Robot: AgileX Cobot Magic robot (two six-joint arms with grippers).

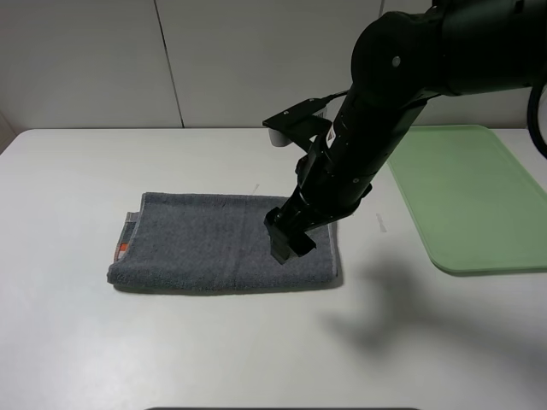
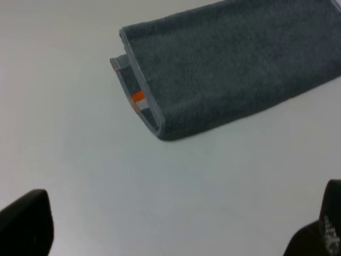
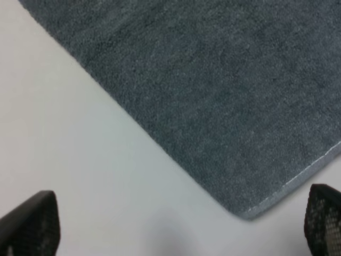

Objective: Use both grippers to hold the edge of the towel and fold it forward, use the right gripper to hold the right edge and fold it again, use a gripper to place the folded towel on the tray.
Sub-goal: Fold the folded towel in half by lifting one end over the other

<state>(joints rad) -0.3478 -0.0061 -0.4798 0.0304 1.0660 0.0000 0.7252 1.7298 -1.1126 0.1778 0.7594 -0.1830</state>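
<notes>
A dark grey towel [image 1: 205,243] lies folded once on the white table, with an orange-and-white tag at its left end [image 2: 137,97]. My right gripper [image 1: 289,235] hovers well above the towel's right part, near its front right corner. In the right wrist view the jaws stand wide apart and empty [image 3: 178,221], with the towel's corner [image 3: 213,90] between and beyond them. My left gripper [image 2: 176,224] is open and empty over bare table, short of the towel's left end [image 2: 229,69]. The left arm is out of the exterior view.
A light green tray [image 1: 466,196] lies on the table at the right, apart from the towel. The white table [image 1: 171,342] extends in front of the towel. A pale wall stands behind.
</notes>
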